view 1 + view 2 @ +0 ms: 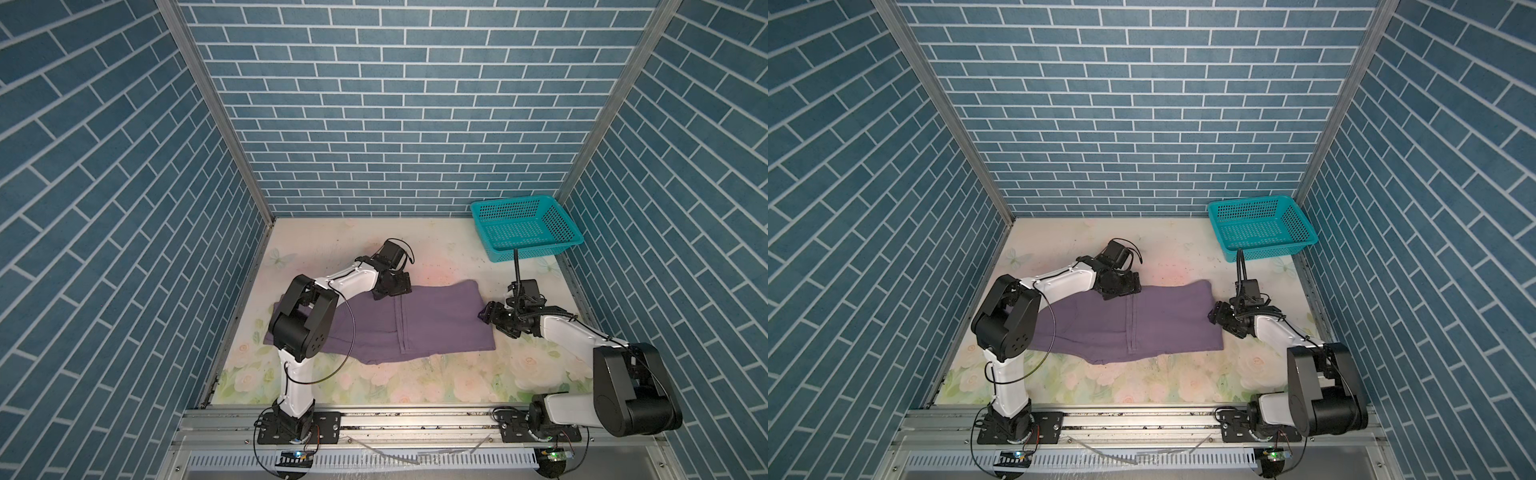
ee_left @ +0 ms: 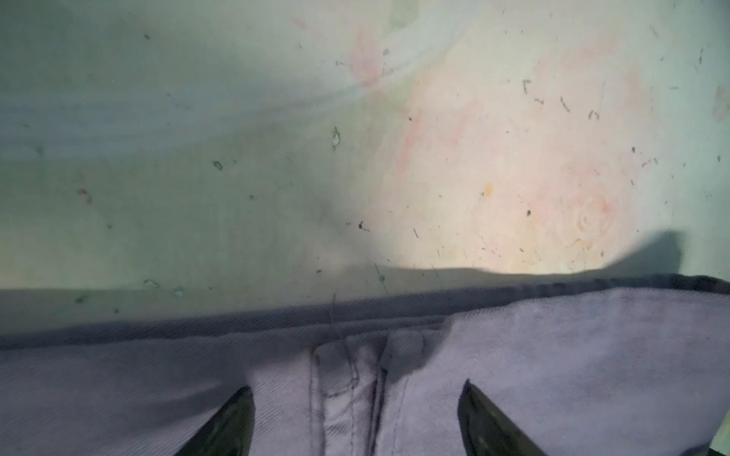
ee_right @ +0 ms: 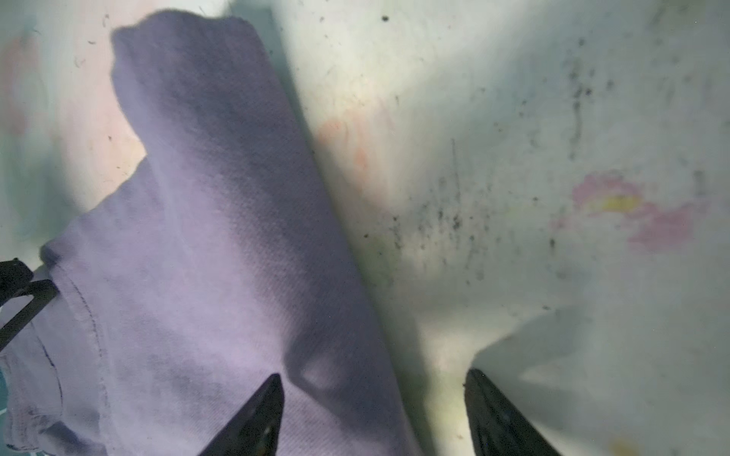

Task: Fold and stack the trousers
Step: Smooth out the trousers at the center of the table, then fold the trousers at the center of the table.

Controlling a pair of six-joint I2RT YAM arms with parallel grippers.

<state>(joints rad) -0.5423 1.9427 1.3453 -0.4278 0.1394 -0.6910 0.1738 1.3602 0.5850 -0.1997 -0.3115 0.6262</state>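
One pair of trousers [image 1: 436, 324] folded flat on table [image 1: 415, 386], middle. Soft, light, limp: likely to sag if lifted by one layer. Best pinched through all layers at folded edges. Left gripper [image 1: 392, 291] spread over far-edge seam; right gripper [image 1: 486, 312] spread astride right end, empty.

The left arm [image 1: 303, 320] hides 1 end of the trousers [image 1: 436, 324] in both top views; wrist views crop the jaws.

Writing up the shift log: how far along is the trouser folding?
Done: the trousers lie flat, already folded over. In hand: left claw open above their far edge, right claw open astride their right end; neither grips cloth. Left: further folds, then stacking.
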